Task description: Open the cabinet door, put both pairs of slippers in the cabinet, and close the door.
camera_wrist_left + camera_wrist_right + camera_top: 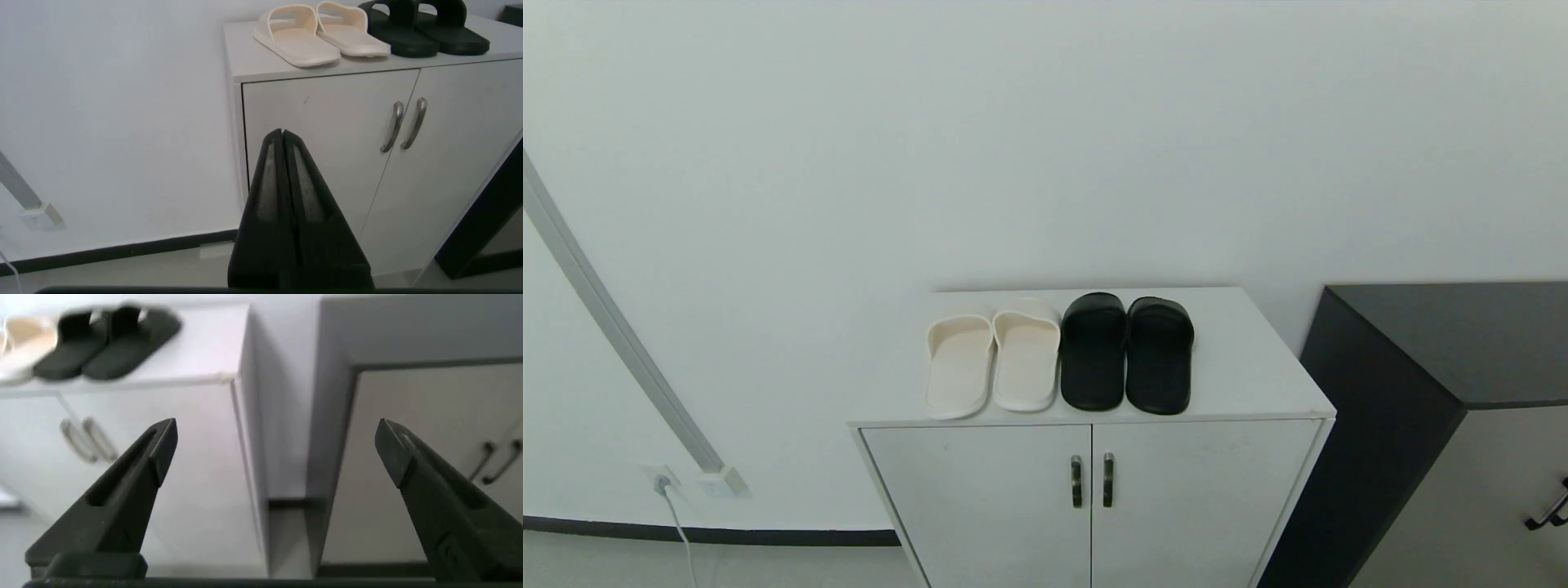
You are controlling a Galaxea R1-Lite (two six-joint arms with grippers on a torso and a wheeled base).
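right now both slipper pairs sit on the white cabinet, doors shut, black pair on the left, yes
No: the head view shows the black pair on the right, the cream pair on the left. Both sit on the white cabinet, doors shut.

White cabinet point(1241, 359) top — cream slippers point(992, 363), black slippers point(1127, 351)

The head camera looks forward and down at the cabinet point(980, 506) from some way off. Both wrist cameras sit lower, facing its front, the right probably further aside. All share the black slippers point(1127, 353).
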